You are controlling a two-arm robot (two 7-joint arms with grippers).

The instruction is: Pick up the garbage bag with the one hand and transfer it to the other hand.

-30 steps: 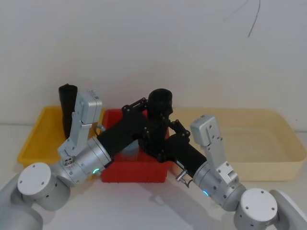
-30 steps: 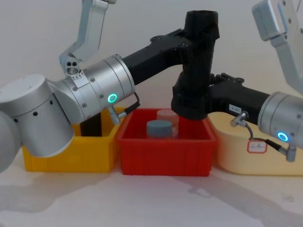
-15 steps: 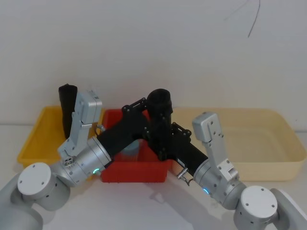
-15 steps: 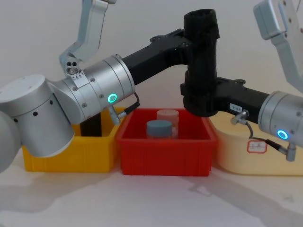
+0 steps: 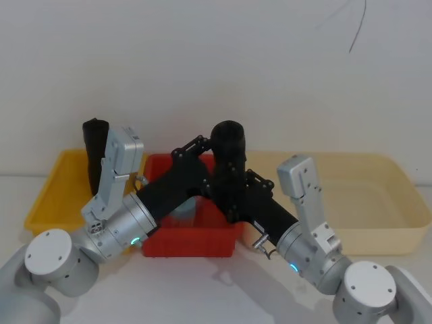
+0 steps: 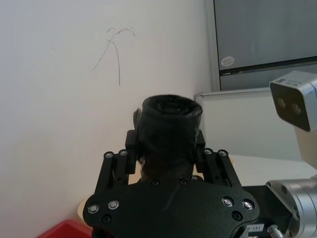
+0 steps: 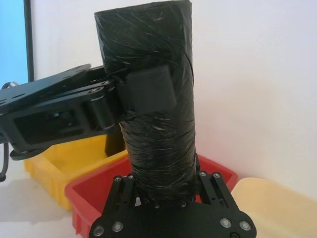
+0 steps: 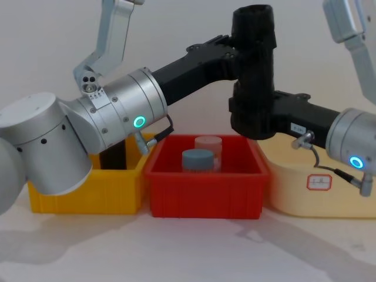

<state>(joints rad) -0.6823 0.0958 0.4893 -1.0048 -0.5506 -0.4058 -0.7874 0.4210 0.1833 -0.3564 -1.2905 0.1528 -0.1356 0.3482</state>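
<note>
The garbage bag [image 8: 254, 70] stands above the middle bin [image 8: 205, 191], left claw [image 8: 251, 48] high, right claw [image 8: 251, 119] low.

Left arm [image 8: 53, 147] reaches inward, its black forearm angled up, green ring lit at the wrist [image 8: 138, 121]. Its left tool [image 8: 245, 50] pinches the upper part of the garbage bag [image 8: 254, 23]. Right arm [image 8: 352, 138] reaches across lower, blue ring lit. Its right tool [image 8: 252, 117] clasps the roll's lower part. I read both as clamped, well above the surface [image 8: 176, 247].

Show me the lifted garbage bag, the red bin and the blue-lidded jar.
garbage bag [image 8: 257, 79], chest view, middle of the roll's side
red bin [image 8: 205, 195], chest view, front wall
blue-lidded jar [image 8: 197, 158], chest view, its lid
</note>
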